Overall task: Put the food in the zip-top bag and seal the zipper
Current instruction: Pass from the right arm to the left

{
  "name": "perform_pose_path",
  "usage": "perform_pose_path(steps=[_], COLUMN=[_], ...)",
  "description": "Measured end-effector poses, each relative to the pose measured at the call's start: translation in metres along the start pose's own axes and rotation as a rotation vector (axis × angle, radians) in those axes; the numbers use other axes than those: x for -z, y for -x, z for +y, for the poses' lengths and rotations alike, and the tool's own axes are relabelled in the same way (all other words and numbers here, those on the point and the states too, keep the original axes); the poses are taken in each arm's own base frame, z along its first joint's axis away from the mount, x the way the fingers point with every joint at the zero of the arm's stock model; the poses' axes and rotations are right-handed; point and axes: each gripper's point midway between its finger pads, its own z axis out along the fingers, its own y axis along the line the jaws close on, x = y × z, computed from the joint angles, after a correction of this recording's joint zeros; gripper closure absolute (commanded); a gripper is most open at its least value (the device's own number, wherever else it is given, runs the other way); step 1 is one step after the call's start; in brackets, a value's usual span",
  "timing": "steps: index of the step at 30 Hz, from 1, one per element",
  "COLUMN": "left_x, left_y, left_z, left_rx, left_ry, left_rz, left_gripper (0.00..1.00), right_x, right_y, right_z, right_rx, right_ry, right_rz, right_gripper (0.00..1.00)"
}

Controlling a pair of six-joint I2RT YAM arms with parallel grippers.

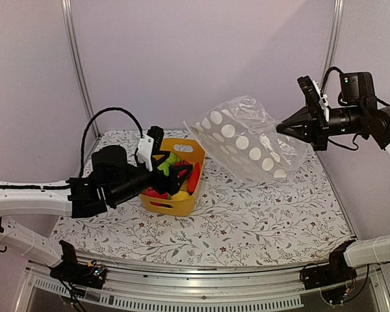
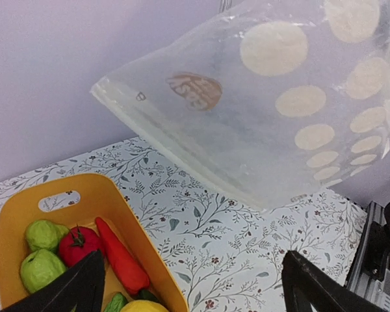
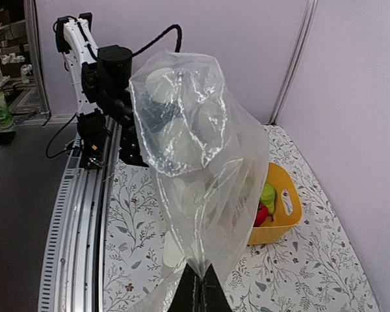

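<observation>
While clamped shut on one edge of the zip-top bag (image 1: 247,136), holds it clear of the table (image 1: 260,214) from 3 o'clock with the right gripper (image 1: 285,128), probably to droop the zipper (image 2: 169,146) edge toward 9 o'clock for loading. Spreads the left gripper (image 1: 174,170) wide and empty over the yellow basket (image 1: 162,207) at 9 o'clock, seemingly poised to pick. Leaves the food (image 1: 182,179) in that basket, just under that gripper, at 8 o'clock from the bag.
</observation>
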Motion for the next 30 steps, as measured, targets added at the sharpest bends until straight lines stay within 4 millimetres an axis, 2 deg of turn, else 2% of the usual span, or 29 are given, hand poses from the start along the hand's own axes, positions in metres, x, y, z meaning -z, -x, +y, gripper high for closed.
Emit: perform_pose_path(steps=[3,6,9,12,16,21,24,28,30], left_x=[-0.004,-0.008,-0.019,-0.034,-0.043,-0.036,-0.032,-0.030,-0.031], left_y=[0.001,0.000,-0.013,-0.027,-0.028,-0.014,-0.008,-0.007,-0.007], left_z=[-0.006,-0.018,-0.034,-0.047,-0.060,-0.074,-0.080,-0.082,-0.080], left_rx=[0.027,0.062,0.078,0.090,0.128,0.173,0.190,0.218,0.244], left_ry=[-0.047,-0.128,-0.223,-0.290,-0.371,-0.472,-0.512,-0.529,-0.521], left_rz=[-0.039,-0.099,-0.116,-0.103,-0.115,-0.160,-0.175,-0.171,-0.166], left_gripper=[0.06,0.09,0.19,0.30,0.47,0.77,0.80,0.92,0.93], right_x=[0.003,0.007,0.008,0.006,0.000,0.002,0.002,-0.008,-0.015], right_y=[0.002,0.007,0.011,0.009,0.000,-0.010,-0.020,-0.047,-0.064], right_z=[0.022,0.035,0.043,0.041,0.028,0.006,-0.010,-0.036,-0.048], right_rx=[-0.066,-0.109,-0.149,-0.182,-0.247,-0.287,-0.325,-0.396,-0.427], right_ry=[0.117,0.199,0.271,0.299,0.309,0.256,0.213,0.124,0.074], right_rz=[-0.032,-0.065,-0.095,-0.102,-0.097,-0.103,-0.099,-0.058,-0.027], right_gripper=[1.00,1.00,1.00,1.00,1.00,1.00,1.00,1.00,0.94])
